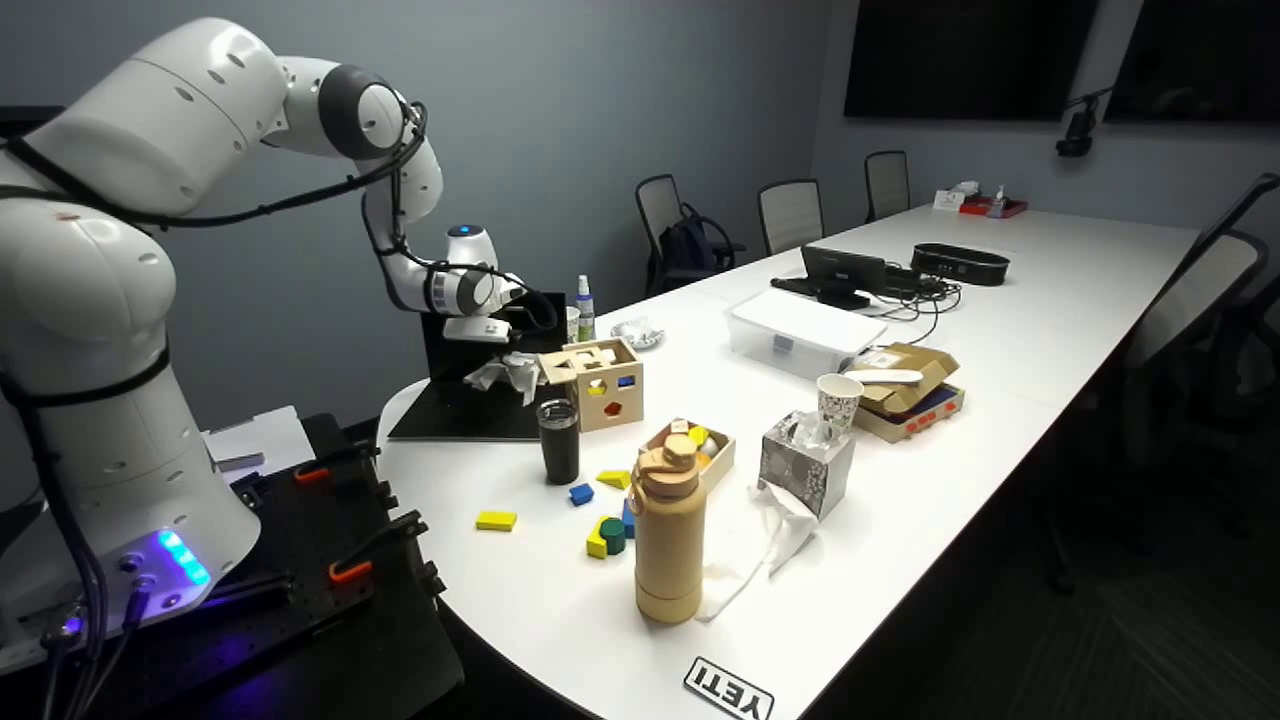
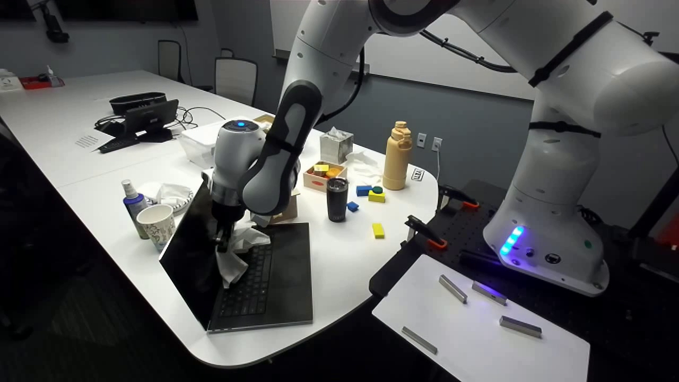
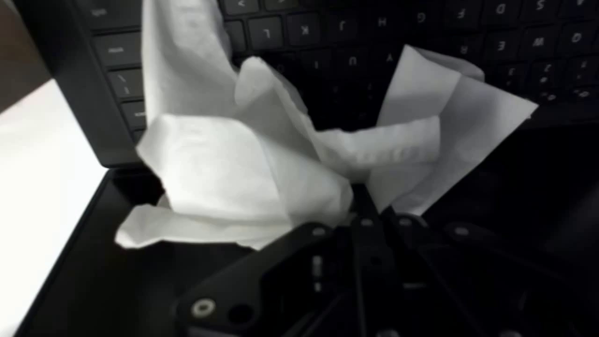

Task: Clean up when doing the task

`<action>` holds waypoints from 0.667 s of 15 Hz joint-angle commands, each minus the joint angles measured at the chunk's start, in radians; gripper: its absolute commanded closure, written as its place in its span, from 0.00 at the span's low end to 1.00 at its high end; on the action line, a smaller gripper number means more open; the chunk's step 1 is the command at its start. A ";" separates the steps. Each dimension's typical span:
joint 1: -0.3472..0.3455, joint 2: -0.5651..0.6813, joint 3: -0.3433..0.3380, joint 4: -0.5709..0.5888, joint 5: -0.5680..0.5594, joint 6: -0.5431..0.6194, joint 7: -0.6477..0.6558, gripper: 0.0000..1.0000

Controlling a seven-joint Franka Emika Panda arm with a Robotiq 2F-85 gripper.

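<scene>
A crumpled white tissue (image 3: 220,164) is pinched between the fingertips of my gripper (image 3: 369,203) in the wrist view, with folds spreading to both sides. The tissue also shows in both exterior views (image 1: 520,375) (image 2: 233,265). The black laptop (image 2: 289,276) stands open on the white table. My gripper (image 2: 223,241) is in front of its screen (image 2: 193,249), and the tissue hangs over the keyboard (image 3: 304,28). I cannot tell if the tissue touches the screen or keys. A spray bottle (image 2: 136,208) stands behind the laptop screen.
A paper cup (image 2: 157,227) and a plate (image 1: 640,335) with tissue stand behind the screen. A wooden shape box (image 1: 612,390), a black tumbler (image 1: 560,445), loose blocks (image 1: 496,521), a yellow bottle (image 1: 670,545) and a tissue box (image 1: 803,470) stand on the table.
</scene>
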 commanded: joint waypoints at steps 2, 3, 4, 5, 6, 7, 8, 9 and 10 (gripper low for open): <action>-0.135 -0.001 0.189 0.007 -0.016 -0.061 -0.106 1.00; -0.159 0.006 0.225 0.009 -0.013 -0.075 -0.132 1.00; -0.188 0.015 0.266 0.011 -0.009 -0.087 -0.162 1.00; -0.210 0.024 0.304 0.014 -0.005 -0.103 -0.190 1.00; -0.228 0.033 0.333 0.016 -0.002 -0.118 -0.214 1.00; -0.248 0.044 0.368 0.019 0.003 -0.133 -0.241 1.00; -0.265 0.056 0.396 0.021 0.007 -0.148 -0.265 1.00; -0.280 0.070 0.425 0.024 0.011 -0.162 -0.287 1.00; -0.292 0.082 0.449 0.026 0.014 -0.173 -0.307 1.00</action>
